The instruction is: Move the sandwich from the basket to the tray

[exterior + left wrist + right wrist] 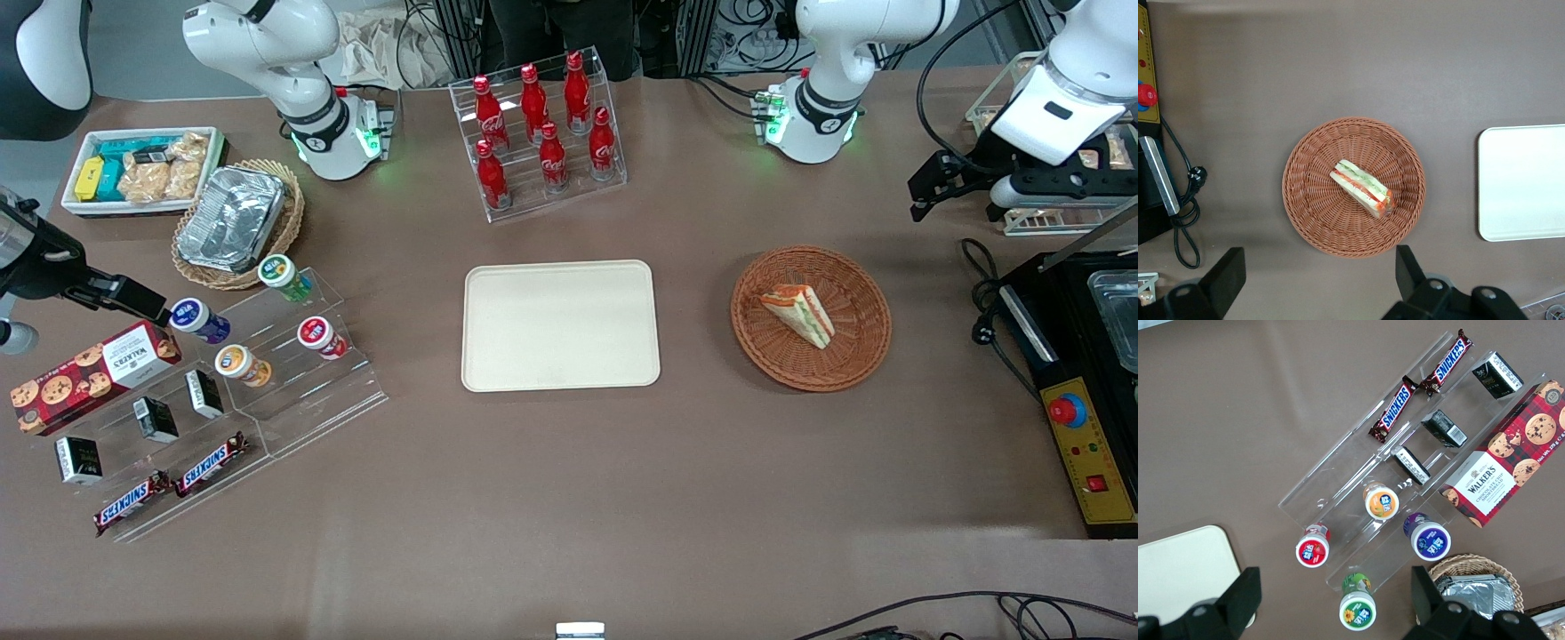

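The sandwich [800, 313], a triangular wedge of white bread with green, red and orange layers, lies in the round reddish-brown basket [858, 351]. The cream-beige tray [560, 324] lies empty beside the basket, toward the parked arm's end. My left gripper [951, 191] hangs high above the table, farther from the front camera than the basket and toward the working arm's end. In the left wrist view the gripper [1318, 273] is open and empty, its fingers [1228, 270] spread wide just outside the basket [1311, 207]. That view also shows the sandwich [1363, 189] and the tray [1525, 183].
A black control box [1080, 418] with a red button and a cable [982, 307] lie near the basket at the working arm's end. A rack of red cola bottles [542, 133] stands farther from the front camera than the tray. A clear snack stand [222, 391] sits at the parked arm's end.
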Motion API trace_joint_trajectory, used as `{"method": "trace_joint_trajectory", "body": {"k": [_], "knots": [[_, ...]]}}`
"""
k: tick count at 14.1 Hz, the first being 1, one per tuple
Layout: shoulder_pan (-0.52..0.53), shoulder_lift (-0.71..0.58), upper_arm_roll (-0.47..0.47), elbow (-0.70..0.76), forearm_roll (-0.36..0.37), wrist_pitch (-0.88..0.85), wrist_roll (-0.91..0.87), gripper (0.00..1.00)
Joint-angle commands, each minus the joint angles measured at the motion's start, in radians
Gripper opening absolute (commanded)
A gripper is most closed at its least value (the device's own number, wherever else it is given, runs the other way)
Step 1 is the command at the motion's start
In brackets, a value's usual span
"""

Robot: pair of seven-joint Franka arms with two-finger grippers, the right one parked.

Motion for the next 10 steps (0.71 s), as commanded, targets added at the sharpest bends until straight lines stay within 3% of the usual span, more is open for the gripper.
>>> {"method": "trace_joint_trajectory", "body": {"k": [1, 6, 10], "knots": [[-0.01, -0.018, 0.003, -0.009, 0.016, -0.024, -0.015, 1.0], [-0.007, 0.005, 0.003, 0.005, 0.015, -0.032, -0.04, 1.0], [-0.017, 0.031, -0.001, -0.001, 0.01, -0.027, -0.322, 1.0]]}}
